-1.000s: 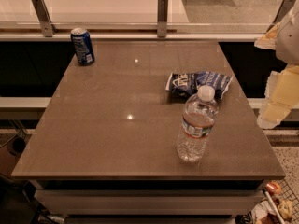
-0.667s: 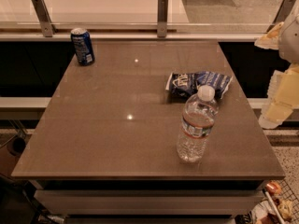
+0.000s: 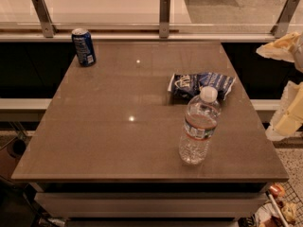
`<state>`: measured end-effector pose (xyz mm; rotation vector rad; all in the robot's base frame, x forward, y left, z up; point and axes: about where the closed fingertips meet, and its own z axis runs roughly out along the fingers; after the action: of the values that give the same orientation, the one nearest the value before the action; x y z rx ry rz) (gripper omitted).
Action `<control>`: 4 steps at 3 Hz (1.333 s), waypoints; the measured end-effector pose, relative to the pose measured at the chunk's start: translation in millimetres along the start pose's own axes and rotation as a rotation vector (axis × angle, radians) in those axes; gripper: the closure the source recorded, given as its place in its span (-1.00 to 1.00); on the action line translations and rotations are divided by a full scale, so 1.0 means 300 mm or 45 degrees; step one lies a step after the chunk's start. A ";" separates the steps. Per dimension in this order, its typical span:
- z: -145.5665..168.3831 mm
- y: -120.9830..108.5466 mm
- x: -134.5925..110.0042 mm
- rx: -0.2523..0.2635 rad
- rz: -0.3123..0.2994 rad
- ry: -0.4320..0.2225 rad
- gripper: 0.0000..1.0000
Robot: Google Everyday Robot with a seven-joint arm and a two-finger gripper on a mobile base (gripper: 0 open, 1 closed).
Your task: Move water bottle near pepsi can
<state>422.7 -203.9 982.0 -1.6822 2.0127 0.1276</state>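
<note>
A water bottle [image 3: 199, 129] stands upright near the front right corner of a brown table [image 3: 104, 136], its white cap on, just in front of a crumpled blue and white snack bag [image 3: 201, 85]. The pepsi can [image 3: 84, 47] stands upright at the far left corner, well apart from the bottle, with most of the tabletop between them. The robot's gripper [image 3: 272, 91] hangs off the table's right edge, level with the bag and bottle. Its two pale fingers are spread with nothing between them, and it touches neither object. By the look of it, the task sits at its opening step: the reach for the bottle, with no grasp made and the carry across the table not yet begun. The next move appears to call for bringing the spread fingers in from the right so they straddle the bottle's ribbed body, low enough to hold the tall, light container steady. They would also need to stay clear of the bag lying close behind it. Once closed on the bottle, the arm would have to take it diagonally across to the far left and set it down beside the can without knocking it.
</note>
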 end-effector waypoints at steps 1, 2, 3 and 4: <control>0.013 0.035 -0.031 -0.024 -0.022 -0.170 -1.00; 0.051 0.056 -0.061 -0.050 -0.031 -0.359 -1.00; 0.117 0.064 -0.089 -0.080 -0.027 -0.539 -1.00; 0.184 0.068 -0.109 -0.114 -0.009 -0.718 -1.00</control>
<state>424.4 -148.6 943.6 -1.4891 1.5913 0.6239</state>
